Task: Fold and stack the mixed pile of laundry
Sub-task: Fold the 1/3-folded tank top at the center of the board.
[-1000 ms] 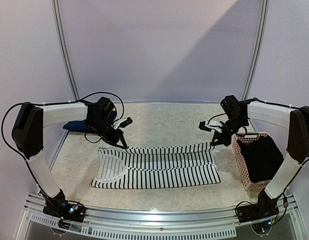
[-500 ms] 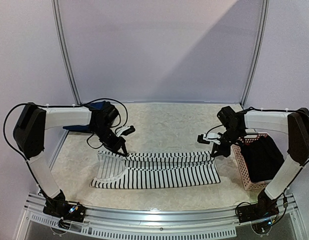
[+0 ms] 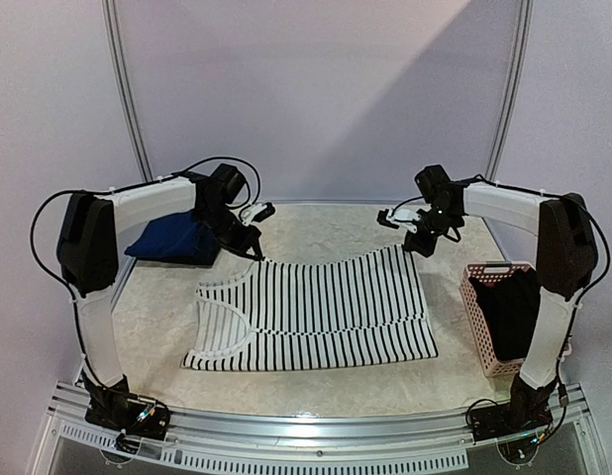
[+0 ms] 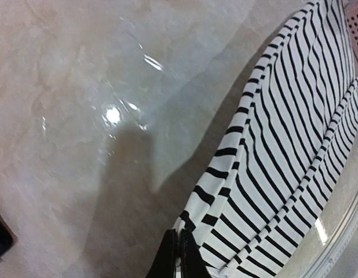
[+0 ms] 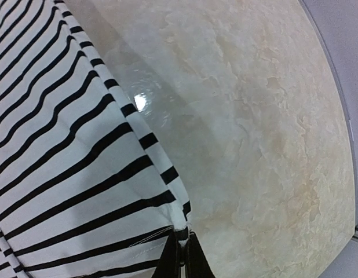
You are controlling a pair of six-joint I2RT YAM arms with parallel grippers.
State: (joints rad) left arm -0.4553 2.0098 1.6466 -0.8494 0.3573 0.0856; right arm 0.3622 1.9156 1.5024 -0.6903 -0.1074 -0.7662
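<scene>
Left jaws: clenched, pinching the far left corner of the black-and-white striped tank top [image 3: 321, 312]. In the left wrist view, the black fingertips [image 4: 180, 258] are closing on a bunched fold of the striped cloth [image 4: 271, 145], which is running away from them in a raised ridge above the worktop [image 3: 326, 223].

Right jaws: clenched likewise, gripping the far right corner of the same garment at its stitched hem. In the right wrist view, the cloth [image 5: 69, 174] is spreading out to the left of the fingertips [image 5: 180, 255].

The tank top is stretching between the two jaws along its far edge. The rest is lying spread across the middle of the worktop, with the neckline and straps pointing towards the left arm's side.

The navy piece [image 3: 172, 240] is lying folded at the far left of the worktop, just beside the left arm and apart from the striped garment.

The pink slotted basket [image 3: 479, 322] is standing at the right edge, well apart from the right jaws, and is holding a black garment [image 3: 514, 307].
</scene>
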